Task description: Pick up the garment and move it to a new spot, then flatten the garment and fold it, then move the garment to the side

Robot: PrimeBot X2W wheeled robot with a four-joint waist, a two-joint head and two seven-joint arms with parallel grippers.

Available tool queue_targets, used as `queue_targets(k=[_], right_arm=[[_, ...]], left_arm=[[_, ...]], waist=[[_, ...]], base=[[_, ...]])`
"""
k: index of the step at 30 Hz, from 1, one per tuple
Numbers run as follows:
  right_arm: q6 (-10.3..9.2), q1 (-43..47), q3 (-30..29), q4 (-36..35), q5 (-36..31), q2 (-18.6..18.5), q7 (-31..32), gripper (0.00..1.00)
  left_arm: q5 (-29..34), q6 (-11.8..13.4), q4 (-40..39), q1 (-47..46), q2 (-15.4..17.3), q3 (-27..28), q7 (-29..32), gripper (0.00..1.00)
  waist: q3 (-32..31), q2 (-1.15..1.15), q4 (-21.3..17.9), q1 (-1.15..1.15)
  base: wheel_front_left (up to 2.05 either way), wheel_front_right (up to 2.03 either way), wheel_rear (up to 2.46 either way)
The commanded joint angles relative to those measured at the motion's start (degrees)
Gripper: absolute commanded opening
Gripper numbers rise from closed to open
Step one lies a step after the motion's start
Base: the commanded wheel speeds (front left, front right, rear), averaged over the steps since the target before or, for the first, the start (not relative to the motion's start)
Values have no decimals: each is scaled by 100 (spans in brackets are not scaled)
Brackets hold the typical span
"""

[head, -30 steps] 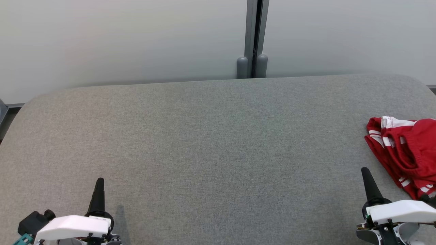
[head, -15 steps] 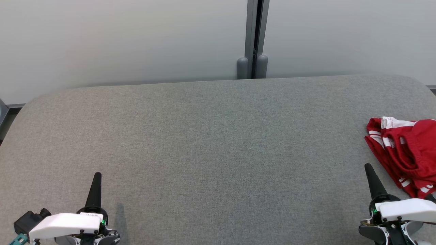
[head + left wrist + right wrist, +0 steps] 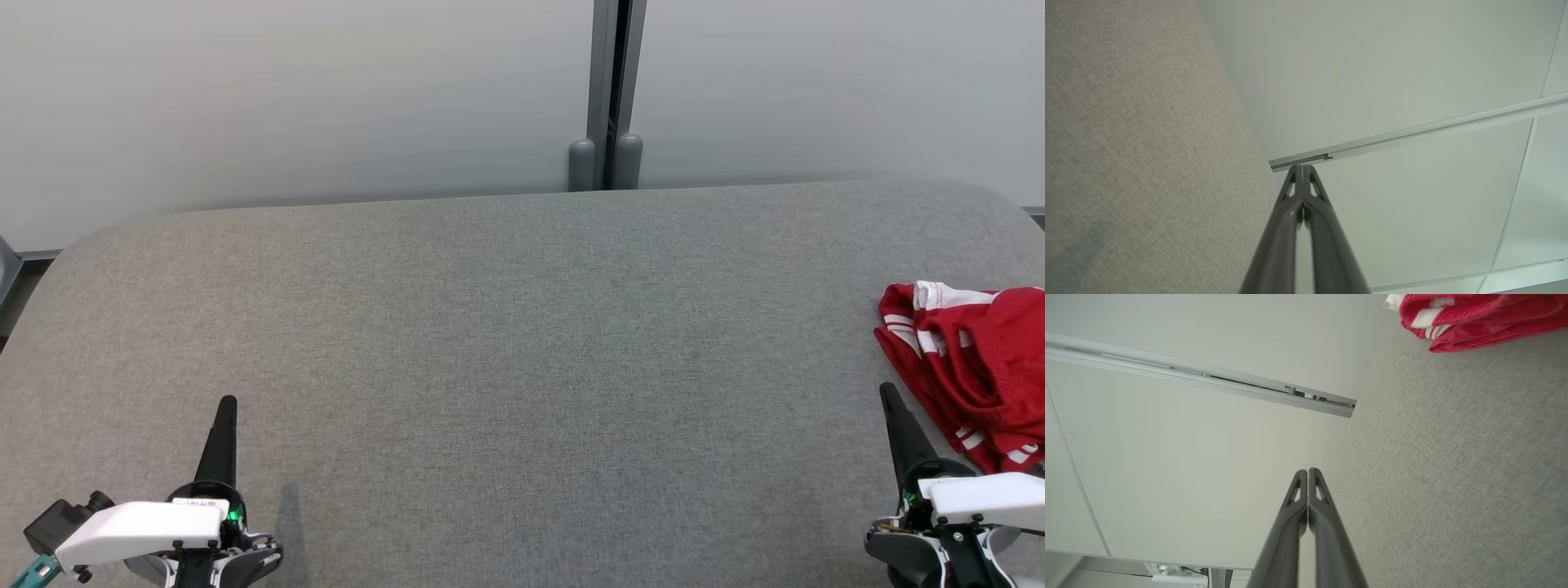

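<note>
From the head view, the left gripper (image 3: 226,406) sat at the lower left of the grey padded bench (image 3: 522,343), its jaws pressed together and empty. A small label behind them was too small to read. The left wrist view showed the joined fingers (image 3: 1288,228) against bench fabric and the pale wall (image 3: 1392,81). The right gripper (image 3: 888,394), also closed on nothing, sat at the lower right. The red, white-striped garment (image 3: 976,367) lay bunched just right of it, near but apart. The right wrist view showed the garment (image 3: 1474,318) at its upper right, beyond the fingertips.
</note>
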Motion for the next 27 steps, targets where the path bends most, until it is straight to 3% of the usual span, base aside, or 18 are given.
queue_targets(k=[1, 27], right_arm=[[2, 20, -31, -86, 153, -55, 46, 0], [2, 67, -142, -339, 1208, -70, 326, 0]], left_arm=[[-146, -55, -74, -102, 35, 39, 32, 0], [-1171, -167, -277, -176, 46, 137, 309, 0]], waist=[[-2, 0, 1, 0], [-25, 0, 10, 0]], base=[[0, 0, 0], [0, 0, 0]])
